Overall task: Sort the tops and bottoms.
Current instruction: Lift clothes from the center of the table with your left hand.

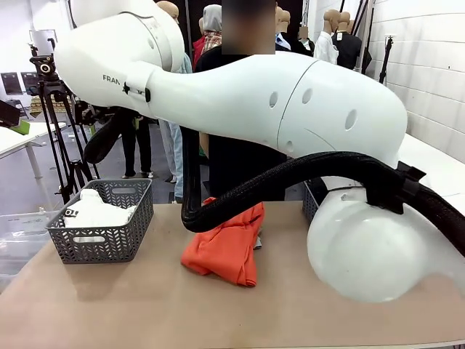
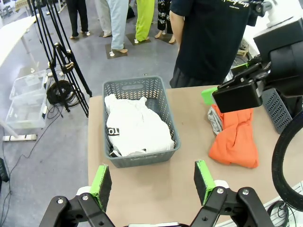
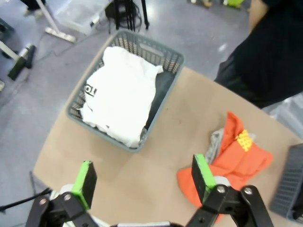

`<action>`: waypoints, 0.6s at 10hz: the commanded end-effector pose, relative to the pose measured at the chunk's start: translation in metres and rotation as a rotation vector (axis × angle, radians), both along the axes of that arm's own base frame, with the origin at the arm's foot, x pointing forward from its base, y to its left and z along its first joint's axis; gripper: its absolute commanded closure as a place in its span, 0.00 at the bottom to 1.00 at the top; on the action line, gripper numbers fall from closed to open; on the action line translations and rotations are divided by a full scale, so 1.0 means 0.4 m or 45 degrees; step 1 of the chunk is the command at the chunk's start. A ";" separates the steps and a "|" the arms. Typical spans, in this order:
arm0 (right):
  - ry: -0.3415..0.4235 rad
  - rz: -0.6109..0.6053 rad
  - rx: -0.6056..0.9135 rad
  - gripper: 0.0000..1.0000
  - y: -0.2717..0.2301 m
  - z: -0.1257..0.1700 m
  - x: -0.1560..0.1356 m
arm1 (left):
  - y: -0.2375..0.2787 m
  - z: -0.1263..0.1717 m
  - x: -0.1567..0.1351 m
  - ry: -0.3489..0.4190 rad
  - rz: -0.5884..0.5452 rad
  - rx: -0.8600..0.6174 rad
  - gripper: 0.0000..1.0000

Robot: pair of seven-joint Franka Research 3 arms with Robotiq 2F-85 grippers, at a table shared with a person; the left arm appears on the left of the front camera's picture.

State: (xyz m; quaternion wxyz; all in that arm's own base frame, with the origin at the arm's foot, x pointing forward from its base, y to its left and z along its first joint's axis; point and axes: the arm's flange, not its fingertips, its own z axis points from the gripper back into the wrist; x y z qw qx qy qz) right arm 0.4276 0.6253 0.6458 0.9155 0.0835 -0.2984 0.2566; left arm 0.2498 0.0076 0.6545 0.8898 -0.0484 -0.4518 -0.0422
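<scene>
1. We see the tan table bearing everything, with the person at its far edge.
2. A white robot arm crosses the front view close to the camera, and a black hose loops beneath it.
3. The person stands at the far side in a black T-shirt.
4. The grey basket sits on the robot's left part of the table. A second basket, darker, stands at the opposite end.
5. The white tee with black print lies crumpled inside the grey basket, filling most of it.
6. The orange top lies bunched on the bare table between the two baskets, near the far edge.
7. The light grey top peeks out from under the orange top on the side toward the grey basket, touching it.
8. The left gripper hangs above the table near the grey basket, its jaws spread wide with nothing between them.
9. The right gripper is also spread wide and empty, high over the table between the grey basket and the orange top.
</scene>
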 end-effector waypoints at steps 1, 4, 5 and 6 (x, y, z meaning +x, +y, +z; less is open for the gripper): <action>-0.003 -0.012 0.014 0.00 -0.005 0.016 -0.004 | 0.001 0.001 -0.001 -0.004 0.001 0.004 0.09; 0.363 -0.053 -0.019 0.00 -0.386 -0.011 0.024 | 0.001 0.001 -0.001 -0.004 0.001 0.004 0.09; 0.461 -0.042 0.054 0.00 -0.528 -0.036 -0.036 | 0.001 0.001 -0.001 -0.004 0.001 0.004 0.09; 0.531 -0.065 0.085 0.00 -0.636 -0.074 -0.111 | 0.001 0.001 -0.001 -0.004 0.001 0.004 0.09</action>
